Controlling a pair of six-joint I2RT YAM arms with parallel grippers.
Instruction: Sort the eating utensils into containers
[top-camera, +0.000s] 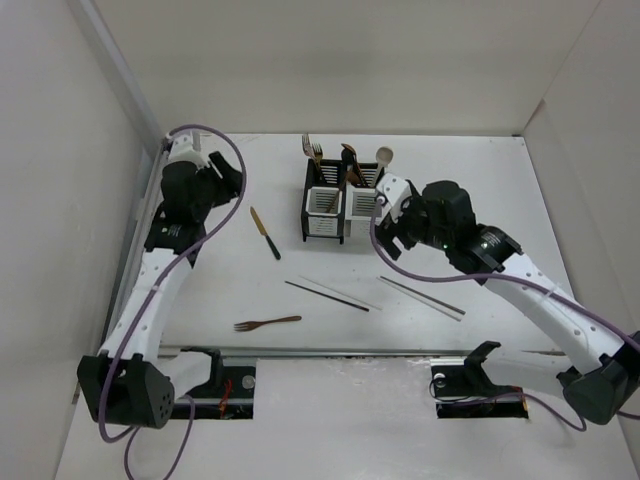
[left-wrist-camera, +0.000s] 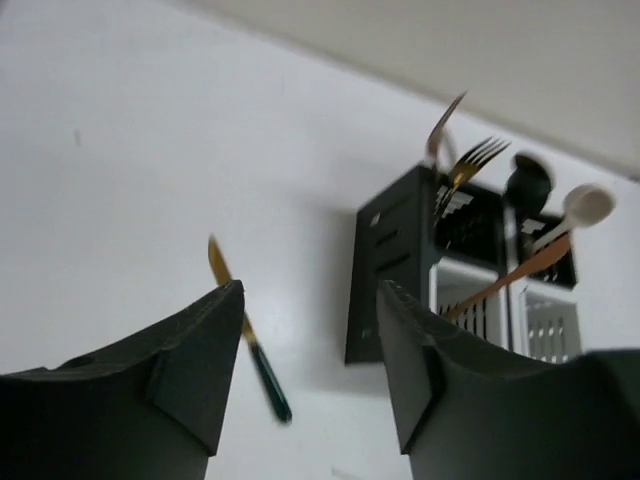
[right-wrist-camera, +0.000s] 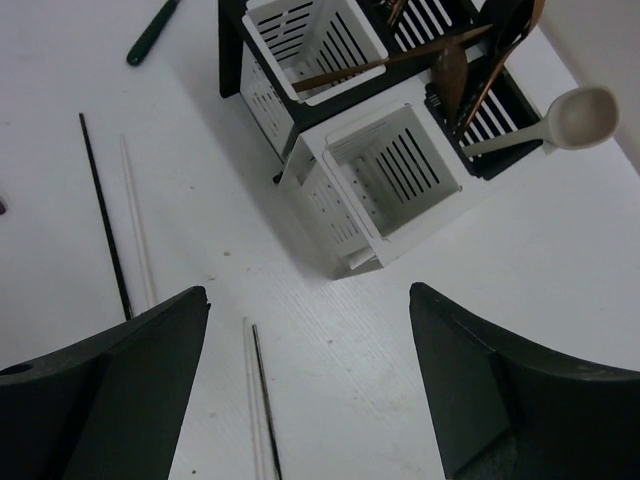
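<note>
Black-and-white containers (top-camera: 312, 215) already hold part of the set. A metal fork (top-camera: 314, 151), a dark brown spoon (top-camera: 349, 158) and a pale wooden spoon (top-camera: 385, 155) stand in their rear slots; the exact count inside is hard to read.

Outstanding items on the table (top-camera: 480, 200):
- A green-handled knife (top-camera: 265, 233) lies left of the containers.
- One chopstick pair (top-camera: 327, 294) lies in front of the containers.
- A second chopstick pair (top-camera: 421, 296) lies in front and to the right.
- A brown fork (top-camera: 268, 323) lies farther in front, to the left.

The right gripper (right-wrist-camera: 308, 295) hovers just beside the containers' right front corner, jaws apart and empty. The left gripper (left-wrist-camera: 310, 300) sits well left of the containers, jaws apart, holding nothing.

Assessment: the sorting is partly done, and roughly half remains.
</note>
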